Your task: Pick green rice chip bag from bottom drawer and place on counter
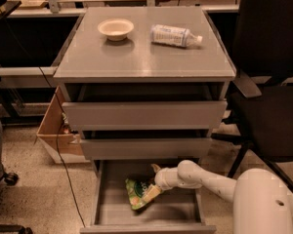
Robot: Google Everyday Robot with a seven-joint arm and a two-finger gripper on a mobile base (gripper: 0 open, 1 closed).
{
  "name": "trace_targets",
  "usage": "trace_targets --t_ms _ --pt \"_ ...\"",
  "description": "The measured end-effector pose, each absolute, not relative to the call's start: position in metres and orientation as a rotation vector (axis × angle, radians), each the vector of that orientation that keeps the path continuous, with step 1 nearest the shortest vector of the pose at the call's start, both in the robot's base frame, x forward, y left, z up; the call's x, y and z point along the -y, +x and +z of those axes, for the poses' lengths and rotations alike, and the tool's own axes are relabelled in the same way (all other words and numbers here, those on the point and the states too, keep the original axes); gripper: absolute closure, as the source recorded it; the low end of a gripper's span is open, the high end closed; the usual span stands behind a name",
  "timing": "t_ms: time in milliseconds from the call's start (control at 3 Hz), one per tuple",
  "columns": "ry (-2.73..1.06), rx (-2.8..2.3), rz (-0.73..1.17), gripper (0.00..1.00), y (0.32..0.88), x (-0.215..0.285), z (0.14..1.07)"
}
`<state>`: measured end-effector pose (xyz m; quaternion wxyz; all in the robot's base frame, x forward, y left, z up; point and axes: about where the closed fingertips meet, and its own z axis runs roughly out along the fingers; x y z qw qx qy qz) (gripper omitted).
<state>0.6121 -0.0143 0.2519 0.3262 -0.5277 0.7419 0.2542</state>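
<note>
Hand [154, 191] in bottom drawer [178, 211] (bag [135, 196] partly covered)

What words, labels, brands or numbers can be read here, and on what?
No text can be read.
On the bottle lying on the counter: label print, too blurred to read.
On the green rice chip bag in the bottom drawer, where the gripper is: lettering, too blurred to read.
On the bowl: none.

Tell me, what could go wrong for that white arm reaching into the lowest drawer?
The gripper sits at one end of the crumpled green foil snack bag in the open grey bottom drawer, so the bag might slip. Rising, the arm could bump the grey middle drawer just above.
</note>
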Motion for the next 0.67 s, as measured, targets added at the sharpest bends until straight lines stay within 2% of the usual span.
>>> trace_targets --t_ms 667 --pt "-1.422 -1.993 0.677 0.00 0.644 0.027 0.175"
